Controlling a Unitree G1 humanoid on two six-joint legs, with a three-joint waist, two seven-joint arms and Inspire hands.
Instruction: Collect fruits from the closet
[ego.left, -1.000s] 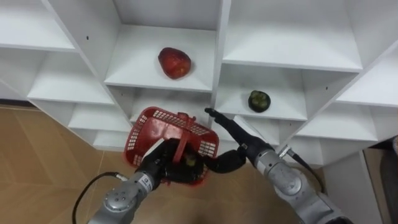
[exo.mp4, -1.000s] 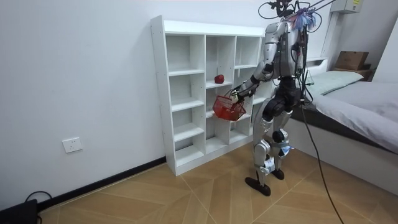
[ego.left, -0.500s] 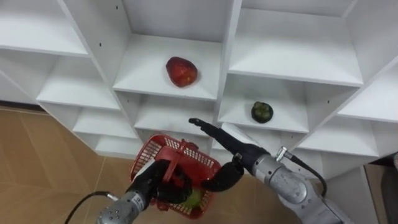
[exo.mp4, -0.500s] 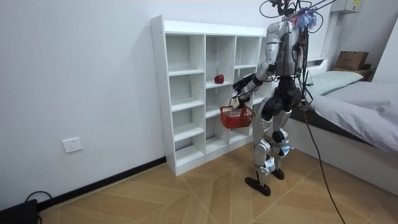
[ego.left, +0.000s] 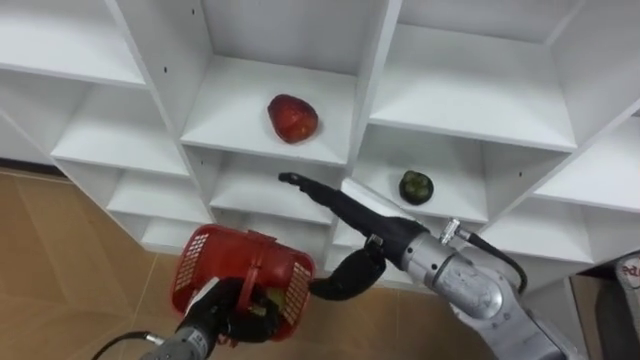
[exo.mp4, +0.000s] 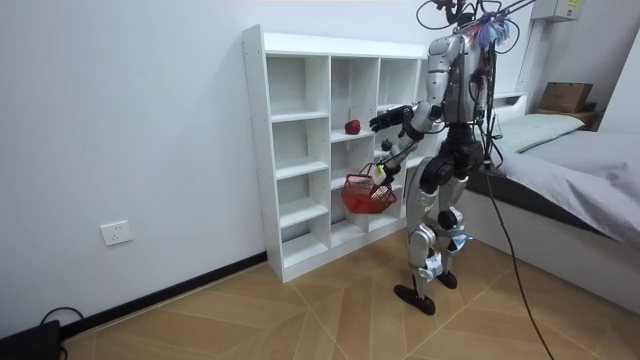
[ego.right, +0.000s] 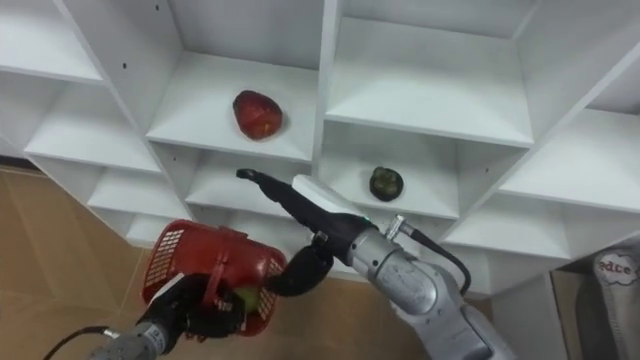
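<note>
A red fruit (ego.left: 293, 117) is seen lying on a shelf in the middle column of the white closet (ego.left: 390, 60). Its slightly longer axis runs across the shelf, and no pointed end can be made out. A dark green fruit (ego.left: 416, 186) sits one shelf lower, in the compartment to the right, well apart from the red one.

The right hand (ego.left: 345, 215) is held out in front of the closet, below the red fruit and not touching it. Its fingers (ego.left: 300, 184) are straight and pressed together, aimed up and to the left, while the thumb hangs curled beneath; nothing is held.

The left hand (ego.left: 225, 315) is curled round the handle of a red basket (ego.left: 215, 265), which is carried low and tilted, its long axis running left to right. A yellow-green fruit (ego.left: 262, 303) is partly visible inside it.

In the room view the robot is shown standing on the wooden floor (exo.mp4: 300, 310) facing the closet.
</note>
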